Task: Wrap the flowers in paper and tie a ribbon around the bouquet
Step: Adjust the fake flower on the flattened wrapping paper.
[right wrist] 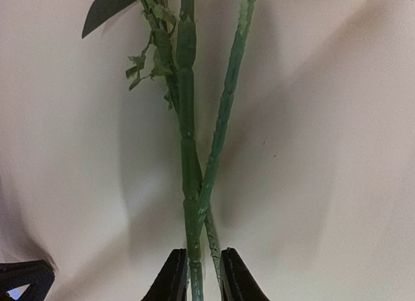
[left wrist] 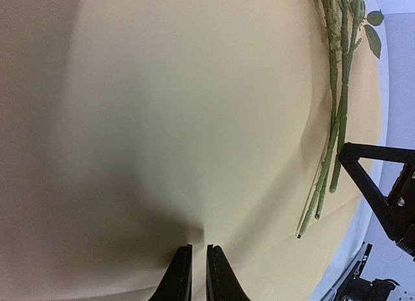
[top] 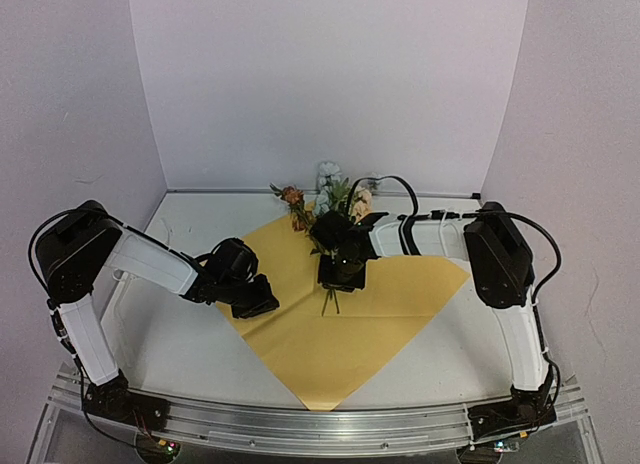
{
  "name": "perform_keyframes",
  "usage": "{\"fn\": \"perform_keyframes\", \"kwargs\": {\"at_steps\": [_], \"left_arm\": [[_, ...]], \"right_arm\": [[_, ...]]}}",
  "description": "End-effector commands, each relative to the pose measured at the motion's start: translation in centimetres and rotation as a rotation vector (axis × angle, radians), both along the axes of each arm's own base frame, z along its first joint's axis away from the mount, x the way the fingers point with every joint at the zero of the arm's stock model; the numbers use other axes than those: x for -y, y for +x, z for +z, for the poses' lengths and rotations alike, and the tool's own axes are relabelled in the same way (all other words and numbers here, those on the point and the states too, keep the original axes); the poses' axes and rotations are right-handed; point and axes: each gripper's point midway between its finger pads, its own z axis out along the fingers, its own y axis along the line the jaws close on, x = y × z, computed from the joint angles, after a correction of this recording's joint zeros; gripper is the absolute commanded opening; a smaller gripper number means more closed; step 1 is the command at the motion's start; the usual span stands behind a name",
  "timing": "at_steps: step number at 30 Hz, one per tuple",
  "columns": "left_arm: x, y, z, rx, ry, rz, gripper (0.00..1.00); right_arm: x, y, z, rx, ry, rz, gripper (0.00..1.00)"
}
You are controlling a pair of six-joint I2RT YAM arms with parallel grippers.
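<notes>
- right jaws: drawn in close on the lower stems of the flowers (right wrist: 188, 152), both stems caught between them.
- left jaws: nearly together, apparently pinching a small pucker of the paper (top: 330, 354) near its left corner.
- flowers: lying along the paper's middle, blossoms at the far corner. Likely light, with thin springy stems and crushable blossoms; best held by the stems.
- paper: spread on the table (top: 190, 349), yellow-tan face up. Thin and probably quick to crease; best taken at a corner or edge.
</notes>
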Motion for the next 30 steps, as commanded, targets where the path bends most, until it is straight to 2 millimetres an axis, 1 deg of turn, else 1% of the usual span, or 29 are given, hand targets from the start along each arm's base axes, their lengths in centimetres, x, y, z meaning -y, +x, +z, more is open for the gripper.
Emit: {"fn": "perform_keyframes", "kwargs": {"at_steps": [1,8,13,18,24,26,30], "left_arm": [[-1.96,-0.98,-2.27,-0.074,0.092,0.025,0.11],[-1.97,-0.91,-2.22,-0.075,0.091,0.026,0.11],[-1.99,-0.88,-2.31,-0.076,0.092,0.027,0.11],[-1.96,-0.86,-2.32,-0.078,0.089,0.027,0.11],[-1.91,-0.89,-2.45,-0.081,0.086,0.026,0.11],[-1.9,-0.92,-2.5,-0.082,0.086,0.025,0.11],[-1.88,-0.86,-2.46,-0.081,0.084,0.026,0.11]], "right_arm": [[-0.46,0.15,1.28,0.024,0.018,0.0,0.18],[-0.78,0.22,0.92,0.016,0.021,0.006,0.15],[-1.19,0.38,0.87,0.016,0.026,0.016,0.15],[-1.36,0.4,0.3,0.005,0.024,0.018,0.15],[-1.39,0.48,0.66,0.014,0.024,0.021,0.11],[-1.4,0.56,0.77,0.017,0.022,0.023,0.1],[-1.27,0.44,0.37,0.005,0.012,0.024,0.14]]}}
